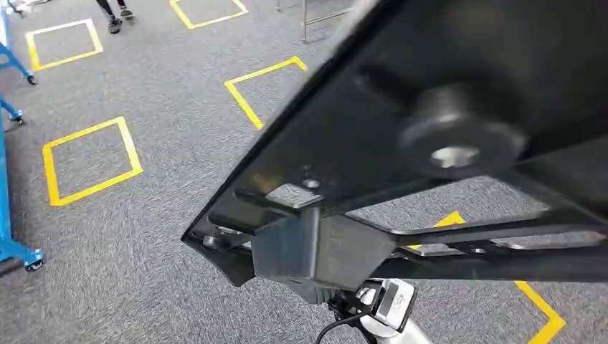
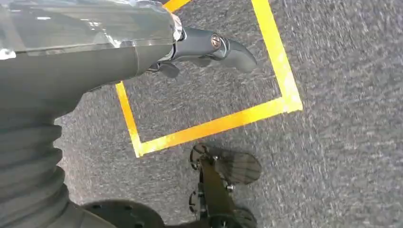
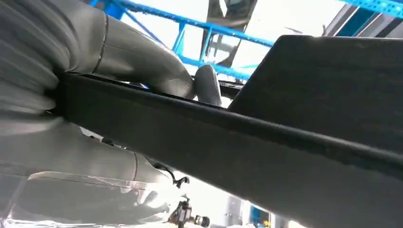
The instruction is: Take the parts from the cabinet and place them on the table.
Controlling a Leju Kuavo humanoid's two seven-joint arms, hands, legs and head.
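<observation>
Carpet (image 1: 143,236), grey and speckled, covers the floor, marked with yellow tape squares (image 1: 92,160); blue wheeled frames (image 1: 14,251) stand at the left edge, a person's feet (image 1: 115,18) at the far top, and blue racking (image 3: 199,26) rises under bright light in the right wrist view. Held up close before the head camera, the large black part (image 1: 444,143), a flat plate with a round boss and struts, blocks much of the floor, and the right hand (image 3: 142,66) grips its edge, fingers (image 3: 207,85) wrapped over the rim. Hanging above a tape square, the left hand (image 2: 209,47) holds nothing, its fingers loosely apart.
</observation>
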